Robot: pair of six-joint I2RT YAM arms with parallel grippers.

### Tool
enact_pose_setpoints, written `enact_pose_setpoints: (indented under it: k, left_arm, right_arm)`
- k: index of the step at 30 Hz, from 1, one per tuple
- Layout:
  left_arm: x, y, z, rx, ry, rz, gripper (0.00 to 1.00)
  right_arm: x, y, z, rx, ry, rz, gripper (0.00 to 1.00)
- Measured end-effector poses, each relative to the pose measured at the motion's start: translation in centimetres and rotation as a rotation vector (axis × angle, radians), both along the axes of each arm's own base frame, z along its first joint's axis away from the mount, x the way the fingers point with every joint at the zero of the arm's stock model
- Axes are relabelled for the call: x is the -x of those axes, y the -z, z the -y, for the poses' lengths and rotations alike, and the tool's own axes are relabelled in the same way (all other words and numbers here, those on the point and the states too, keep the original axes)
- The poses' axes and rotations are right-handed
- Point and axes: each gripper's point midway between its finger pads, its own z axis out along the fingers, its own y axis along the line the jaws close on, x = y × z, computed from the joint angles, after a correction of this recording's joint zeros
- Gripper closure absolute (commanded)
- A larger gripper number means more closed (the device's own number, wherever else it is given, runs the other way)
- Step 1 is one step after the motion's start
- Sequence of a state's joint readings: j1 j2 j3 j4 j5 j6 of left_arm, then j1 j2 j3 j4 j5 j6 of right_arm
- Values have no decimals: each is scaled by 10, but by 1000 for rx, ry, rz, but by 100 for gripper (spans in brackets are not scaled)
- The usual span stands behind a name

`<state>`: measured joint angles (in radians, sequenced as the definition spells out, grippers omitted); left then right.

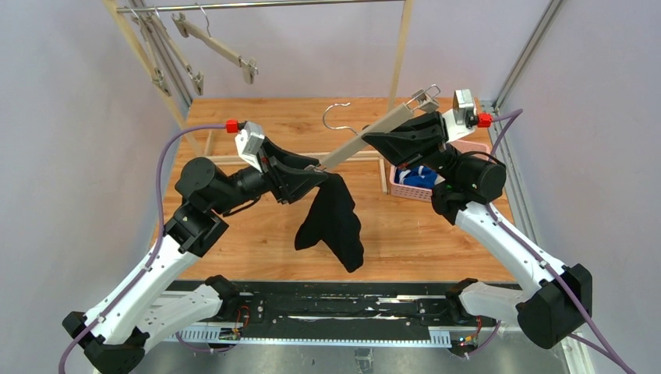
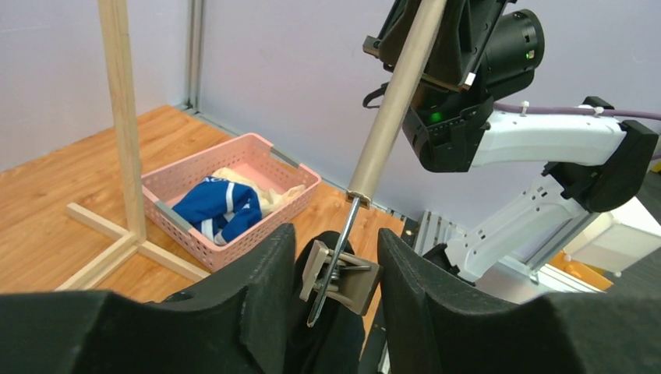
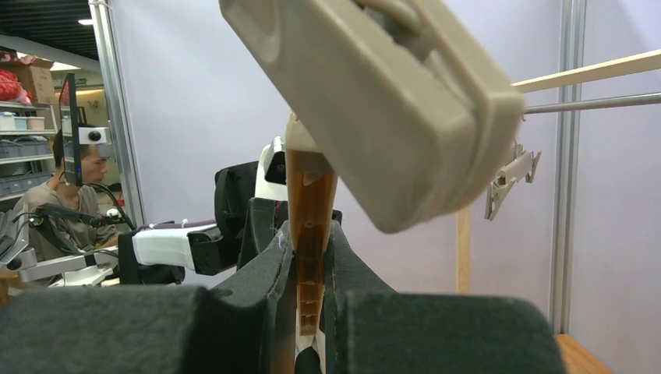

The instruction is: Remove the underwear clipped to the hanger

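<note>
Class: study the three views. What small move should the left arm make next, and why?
Probably close the left gripper on the clip to pinch it open. It straddles the clip without squeezing it. The black underwear hangs from that end, and the right gripper is clamped on the hanger bar, holding it up.
</note>
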<state>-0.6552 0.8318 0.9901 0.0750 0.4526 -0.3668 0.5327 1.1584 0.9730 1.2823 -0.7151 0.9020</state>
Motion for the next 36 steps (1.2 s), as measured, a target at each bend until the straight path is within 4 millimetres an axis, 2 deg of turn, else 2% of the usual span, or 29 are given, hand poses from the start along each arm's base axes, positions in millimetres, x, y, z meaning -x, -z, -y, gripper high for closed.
enact_pose_setpoints:
  k: [1,4,5,9,12,15,19,25,29,34,35,36]
  left_arm:
    - [0,2,1,-3,4,-3,65]
    - [3,3,3,-8,23,-4,96]
    - [3,3,3,-7,26,-2,99]
    - [8,3,5,-14,56,9,98]
    - [9,4,6,-18,68,10,64]
    - [8,1,7,-19,67,17,56]
    - [3,-1,10,-19,63,8,57]
    - [1,-24,15,3,79,44,56]
    - [0,-31,20,18,100,55,61]
    - [-4,-25,29,10,136,29,73]
    - [-4,-23,30,10,142,24,80]
    - [-4,-23,32,9,152,20,92]
  right_arm:
    - [-1,0,0,2,2,-1,99]
    - [-2,2,-1,5,9,-3,99]
    - [-3,2,-1,6,11,-8,99]
    - [-5,2,-1,5,10,-24,99]
    - [-4,2,-1,4,7,-26,99]
    - [-3,1,0,1,8,-23,100]
    - [-3,1,0,2,10,-18,99]
    - [-3,1,0,5,8,-17,99]
    - [-3,1,0,5,8,-17,99]
    - [-3,1,0,6,9,-16,100]
    - [-3,2,-1,7,10,-16,100]
    - [-4,2,-1,8,11,-18,99]
